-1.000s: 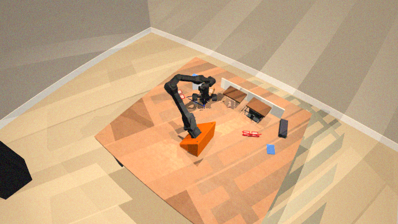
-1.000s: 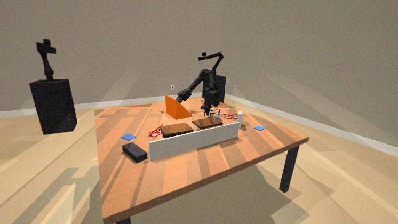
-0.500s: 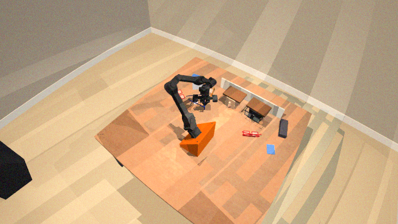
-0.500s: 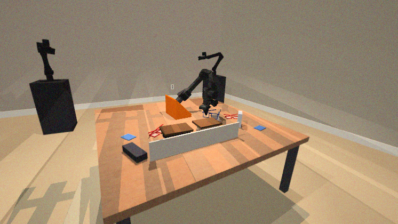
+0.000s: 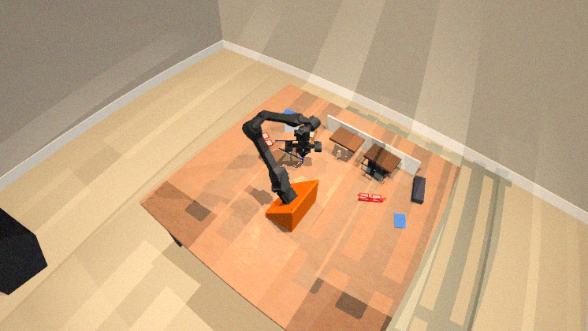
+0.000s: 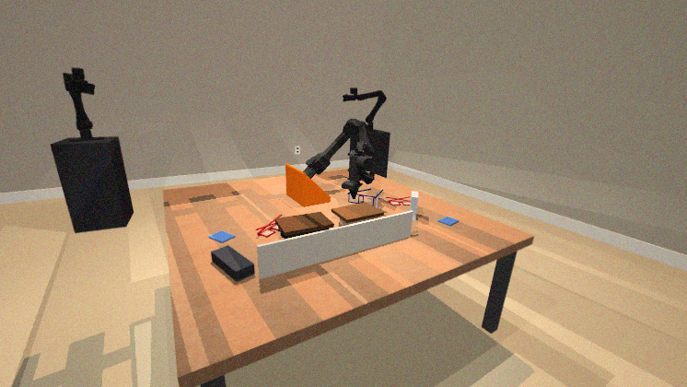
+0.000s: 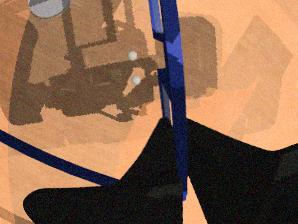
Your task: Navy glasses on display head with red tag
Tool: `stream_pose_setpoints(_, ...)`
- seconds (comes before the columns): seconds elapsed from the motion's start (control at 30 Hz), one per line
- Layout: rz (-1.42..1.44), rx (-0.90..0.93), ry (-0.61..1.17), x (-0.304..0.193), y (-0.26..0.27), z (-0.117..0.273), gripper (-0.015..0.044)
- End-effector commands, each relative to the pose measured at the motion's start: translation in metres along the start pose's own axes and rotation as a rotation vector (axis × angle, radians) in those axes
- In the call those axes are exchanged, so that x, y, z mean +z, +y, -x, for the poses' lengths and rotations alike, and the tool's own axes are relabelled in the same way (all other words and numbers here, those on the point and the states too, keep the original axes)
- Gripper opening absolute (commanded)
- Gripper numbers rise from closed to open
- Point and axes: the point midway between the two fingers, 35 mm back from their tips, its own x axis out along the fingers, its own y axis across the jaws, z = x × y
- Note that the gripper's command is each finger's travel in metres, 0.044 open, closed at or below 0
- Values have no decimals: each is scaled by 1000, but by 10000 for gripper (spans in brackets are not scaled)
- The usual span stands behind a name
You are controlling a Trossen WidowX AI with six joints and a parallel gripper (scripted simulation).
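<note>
The navy glasses (image 6: 372,197) (image 7: 176,65) are held above the table by my gripper (image 5: 303,154) (image 6: 354,193) (image 7: 170,124). The fingers are shut on a navy bar; a thin curved navy bar also extends at lower left in the wrist view. In the top view the temples point to the left. Two brown-topped stands, seemingly the display heads, are beside the white wall: one (image 5: 347,139) (image 6: 357,212) is nearer the gripper, the other (image 5: 381,158) (image 6: 304,223) is farther, with a dark thin-framed thing at its front. The red tag cannot be made out.
The white wall (image 5: 349,129) (image 6: 336,245) runs behind the stands. Red glasses (image 5: 371,198) and a dark box (image 5: 418,189) (image 6: 232,263) lie past the farther stand. More red glasses lie beside the gripper. Blue pads (image 5: 400,221) (image 6: 448,221) lie on either side. The arm stands on an orange base (image 5: 305,197) (image 6: 302,190).
</note>
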Motion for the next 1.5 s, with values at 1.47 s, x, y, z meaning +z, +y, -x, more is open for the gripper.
stream_pose_setpoints(1.47,1,1,6,10,0,58,0)
